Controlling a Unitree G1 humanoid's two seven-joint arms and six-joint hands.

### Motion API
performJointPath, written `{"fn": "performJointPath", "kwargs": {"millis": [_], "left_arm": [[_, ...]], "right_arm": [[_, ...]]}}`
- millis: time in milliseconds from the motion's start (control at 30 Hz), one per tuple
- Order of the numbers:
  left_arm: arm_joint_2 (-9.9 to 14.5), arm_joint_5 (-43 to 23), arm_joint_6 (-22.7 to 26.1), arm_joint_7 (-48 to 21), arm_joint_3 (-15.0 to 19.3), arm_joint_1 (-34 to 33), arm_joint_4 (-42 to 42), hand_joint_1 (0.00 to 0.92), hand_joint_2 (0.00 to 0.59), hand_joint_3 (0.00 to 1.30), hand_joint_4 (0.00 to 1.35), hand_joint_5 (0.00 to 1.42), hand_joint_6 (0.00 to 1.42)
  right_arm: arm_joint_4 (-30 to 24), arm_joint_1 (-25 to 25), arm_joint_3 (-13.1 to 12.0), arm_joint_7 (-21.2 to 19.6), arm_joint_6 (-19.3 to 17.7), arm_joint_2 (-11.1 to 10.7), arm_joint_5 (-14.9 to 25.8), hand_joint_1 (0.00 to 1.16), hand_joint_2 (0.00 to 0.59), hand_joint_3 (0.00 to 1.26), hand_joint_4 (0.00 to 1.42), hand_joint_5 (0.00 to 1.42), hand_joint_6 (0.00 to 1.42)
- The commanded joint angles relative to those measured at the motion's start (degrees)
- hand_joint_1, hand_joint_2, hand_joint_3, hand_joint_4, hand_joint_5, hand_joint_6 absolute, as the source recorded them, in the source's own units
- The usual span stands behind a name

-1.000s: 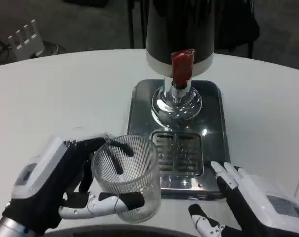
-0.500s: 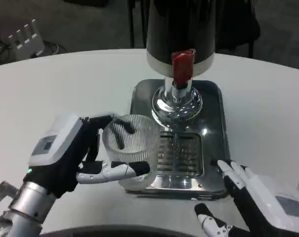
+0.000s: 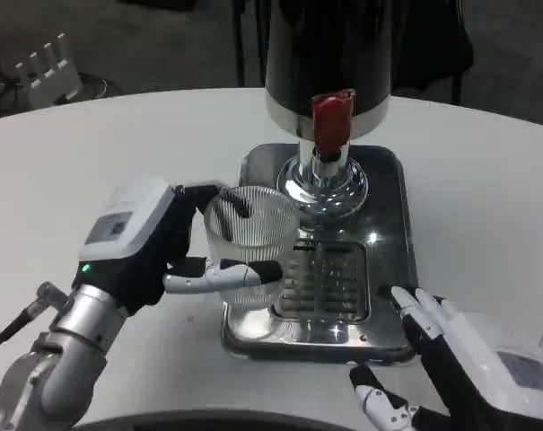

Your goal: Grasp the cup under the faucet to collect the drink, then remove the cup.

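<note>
So the left hand (image 3: 141, 242) has its fingers (image 3: 224, 274) wrapped around the clear ribbed glass cup (image 3: 249, 247), thumb side on the near wall and the other fingers hooked over the far rim. The cup is upright and sits over the left edge of the shiny metal drip tray (image 3: 388, 193), just left of the slotted grate (image 3: 329, 278). It's in front of and a bit left of the red faucet lever (image 3: 332, 118) on the black drink dispenser (image 3: 329, 54), so not directly under the chrome spout (image 3: 322, 180). Can't tell if the cup's bottom touches the tray or is lifted. The right hand (image 3: 468, 359) hangs at the tray's near right corner, fingers spread apart and holding nothing. Everything's on or above the round white surface (image 3: 118, 144).
</note>
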Motion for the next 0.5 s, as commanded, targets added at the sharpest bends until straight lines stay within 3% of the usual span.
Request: {"fn": "performJointPath", "kwargs": {"millis": [33,200,500], "left_arm": [[0.05,1.08,0.4,2.6,-2.33,-5.48,4.57,0.427,0.061,1.0,1.09,1.28,1.42],[-0.4,1.19,1.05,3.1,-4.86,-8.9,9.04,0.427,0.061,1.0,1.09,1.28,1.42],[-1.07,2.58,2.48,3.71,-9.59,-12.44,12.6,0.425,0.06,0.98,1.05,1.24,1.42]], "right_arm": [[-1.67,1.12,-1.01,0.44,-0.54,-0.08,0.42,0.26,0.452,0.05,0.0,0.0,0.0],[-1.66,1.4,0.54,0.0,-0.86,0.98,0.07,0.26,0.452,0.05,0.0,0.0,0.0],[-2.62,2.26,-0.62,0.17,-0.97,0.92,0.66,0.26,0.452,0.05,0.0,0.0,0.01]]}}
